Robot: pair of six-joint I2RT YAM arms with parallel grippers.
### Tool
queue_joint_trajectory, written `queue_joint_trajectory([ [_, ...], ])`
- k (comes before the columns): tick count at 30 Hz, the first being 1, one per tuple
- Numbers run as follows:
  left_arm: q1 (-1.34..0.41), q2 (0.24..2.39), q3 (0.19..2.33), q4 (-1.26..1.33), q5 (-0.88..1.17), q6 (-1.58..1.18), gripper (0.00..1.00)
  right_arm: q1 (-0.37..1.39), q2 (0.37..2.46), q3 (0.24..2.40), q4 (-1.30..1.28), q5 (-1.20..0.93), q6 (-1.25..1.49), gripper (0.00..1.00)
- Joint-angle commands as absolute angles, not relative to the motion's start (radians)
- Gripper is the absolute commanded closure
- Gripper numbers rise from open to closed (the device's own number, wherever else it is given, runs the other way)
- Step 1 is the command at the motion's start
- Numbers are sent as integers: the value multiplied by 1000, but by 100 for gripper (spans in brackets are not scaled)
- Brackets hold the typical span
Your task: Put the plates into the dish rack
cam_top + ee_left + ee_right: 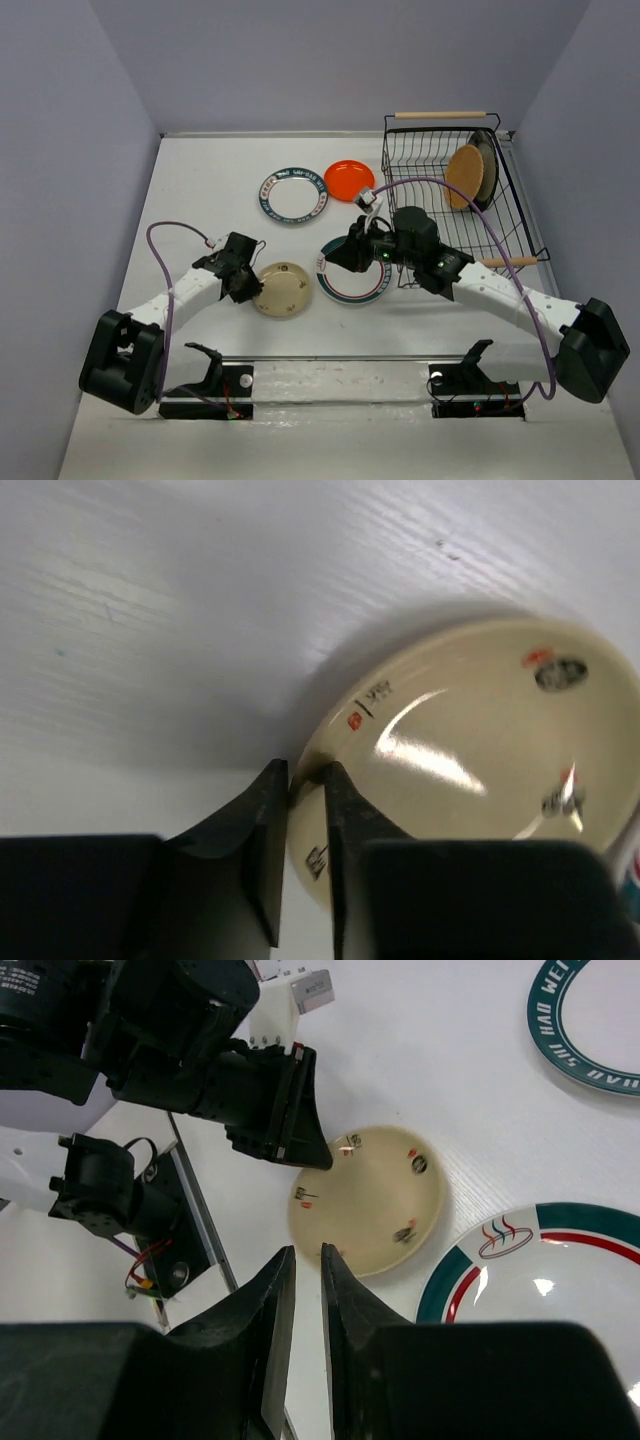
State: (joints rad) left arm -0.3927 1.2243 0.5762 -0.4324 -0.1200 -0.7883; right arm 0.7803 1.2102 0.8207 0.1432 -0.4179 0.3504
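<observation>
The beige plate (285, 290) lies on the table. My left gripper (244, 281) is shut on its left rim; in the left wrist view the rim of the plate (470, 750) sits between the fingertips (272, 790). My right gripper (333, 255) hovers shut and empty over the green-and-red-rimmed white plate (356, 285). The right wrist view shows its fingers (275, 1290) above the table, near the beige plate (370, 1205). A white plate with a dark patterned rim (293, 194) and the orange-red plate (350, 180) lie farther back. The dish rack (440, 225) holds the woven tan plate (464, 176) and a dark-rimmed plate (488, 166) upright.
The left arm's wrist (200, 1040) fills the upper left of the right wrist view. The arm mounts and a rail (340, 385) run along the near table edge. Grey walls close in the table on three sides.
</observation>
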Motion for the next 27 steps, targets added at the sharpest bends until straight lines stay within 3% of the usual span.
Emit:
queue_joint_trajectory([
  [1, -396, 1169, 514, -379, -106, -821, 94, 787, 1236, 827, 212, -408, 334, 77],
  [8, -394, 973, 514, -405, -140, -854, 95, 787, 1307, 871, 210, -414, 347, 77],
  [11, -394, 881, 563, -457, -150, -853, 95, 787, 1341, 896, 198, -429, 360, 63],
  [12, -394, 836, 578, -469, -162, -845, 95, 787, 1351, 905, 190, -434, 362, 50],
  [15, -394, 782, 673, -540, -202, -795, 95, 787, 1394, 946, 170, -451, 376, 31],
  [21, -399, 668, 773, -560, -232, -687, 94, 787, 1485, 1032, 175, -491, 413, 16],
  [27, -399, 555, 692, -364, -32, -604, 94, 787, 1491, 1083, 170, -434, 422, 10],
])
